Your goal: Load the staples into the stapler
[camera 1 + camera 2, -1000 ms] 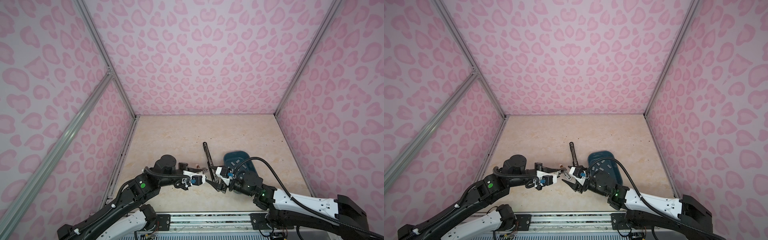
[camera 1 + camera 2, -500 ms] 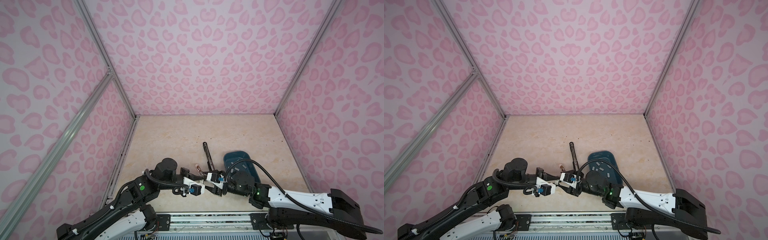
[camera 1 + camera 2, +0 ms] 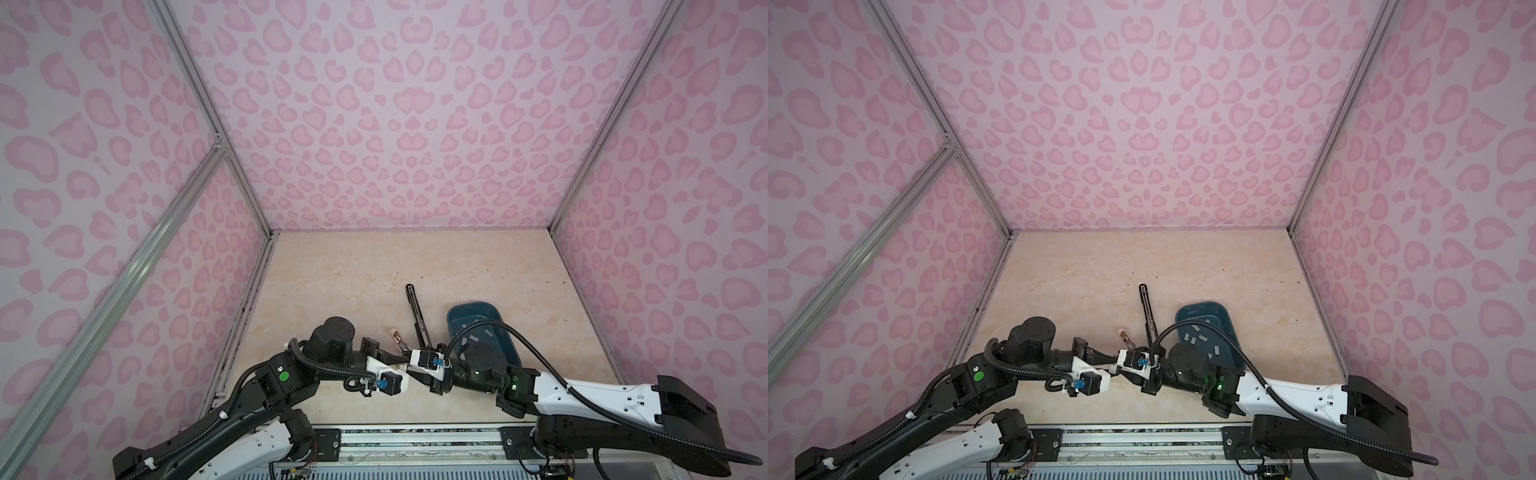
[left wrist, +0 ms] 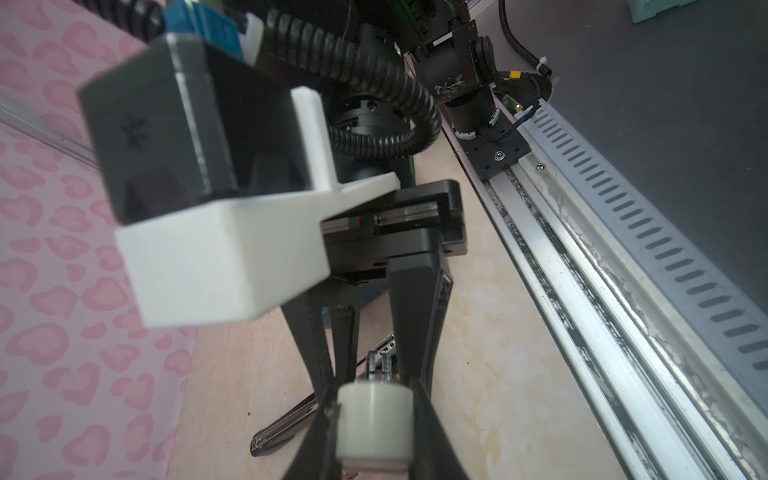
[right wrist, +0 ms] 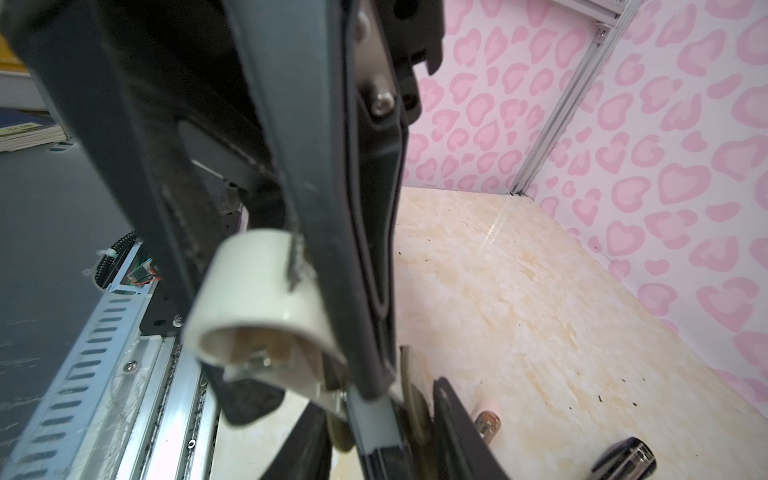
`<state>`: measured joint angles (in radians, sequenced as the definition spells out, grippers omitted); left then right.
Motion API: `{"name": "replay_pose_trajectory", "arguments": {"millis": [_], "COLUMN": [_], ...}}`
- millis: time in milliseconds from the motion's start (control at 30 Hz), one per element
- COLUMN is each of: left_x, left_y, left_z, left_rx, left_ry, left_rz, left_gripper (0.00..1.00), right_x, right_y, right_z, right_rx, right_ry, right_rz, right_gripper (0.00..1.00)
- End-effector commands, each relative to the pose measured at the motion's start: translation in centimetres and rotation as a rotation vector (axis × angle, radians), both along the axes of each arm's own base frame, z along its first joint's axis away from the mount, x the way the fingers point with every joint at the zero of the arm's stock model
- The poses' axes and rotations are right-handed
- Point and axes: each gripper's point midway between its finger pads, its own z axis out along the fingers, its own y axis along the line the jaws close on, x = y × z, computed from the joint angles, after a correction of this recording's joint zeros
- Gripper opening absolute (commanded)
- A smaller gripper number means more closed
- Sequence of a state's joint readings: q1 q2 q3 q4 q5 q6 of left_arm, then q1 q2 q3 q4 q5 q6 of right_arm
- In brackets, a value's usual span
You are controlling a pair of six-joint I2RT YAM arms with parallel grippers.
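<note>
Top view: a black-and-white left arm (image 3: 282, 376) and right arm (image 3: 582, 390) reach in from the bottom edge and meet low in the middle, over a pale marble-look table (image 3: 353, 270).
Left pincer (image 4: 372, 399): pressed together on a small white rounded plastic stapler (image 4: 374, 424), seen end-on at the bottom centre of the left wrist view.
Lower centre: a small pink and metal object (image 3: 397, 335) lies loose. Just right of it, a long black metal stapler (image 3: 415, 309) lies folded open with nothing gripping it.
Right pincer (image 4: 376, 365): jaws partly drawn in, one on each side of the white stapler's metal front. I cannot tell whether they pinch it yet.
Lower right: a dark teal plastic tray (image 3: 471, 304) holds the staples (image 3: 488, 332), small flat grey metal strips. None is seen in either pincer.
Change: within the last second the right pincer has pushed in close to the left one and narrowed.
Meaning: this is likely a two-handed working of the stapler, and no strip seems loaded yet.
</note>
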<state>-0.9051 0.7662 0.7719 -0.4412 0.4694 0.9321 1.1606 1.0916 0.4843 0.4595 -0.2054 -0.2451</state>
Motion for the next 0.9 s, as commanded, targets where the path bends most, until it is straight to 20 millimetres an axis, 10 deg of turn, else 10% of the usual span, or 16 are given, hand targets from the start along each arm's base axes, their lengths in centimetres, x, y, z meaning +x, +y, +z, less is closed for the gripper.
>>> {"name": "replay_pose_trajectory", "arguments": {"millis": [0, 500, 800, 867], "left_x": [-0.4, -0.7, -0.4, 0.1], "left_y": [-0.2, -0.4, -0.2, 0.0], "left_z": [0.5, 0.2, 0.6, 1.3], "left_rx": [-0.024, -0.012, -0.027, -0.056], "left_ry": [-0.016, -0.002, -0.033, -0.059], "left_rz": [-0.029, -0.051, -0.029, 0.009], "left_gripper": [0.04, 0.04, 0.04, 0.29], "right_x": [0.1, -0.2, 0.7, 1.2], "right_y": [0.1, 0.5, 0.5, 0.3], "right_z": [0.6, 0.6, 0.2, 0.2], "right_rx": [0.039, 0.067, 0.042, 0.04], "right_ry": [0.003, 0.023, 0.031, 0.033], "right_rz": [-0.007, 0.015, -0.037, -0.068], "right_gripper": [0.36, 0.43, 0.2, 0.13]}}
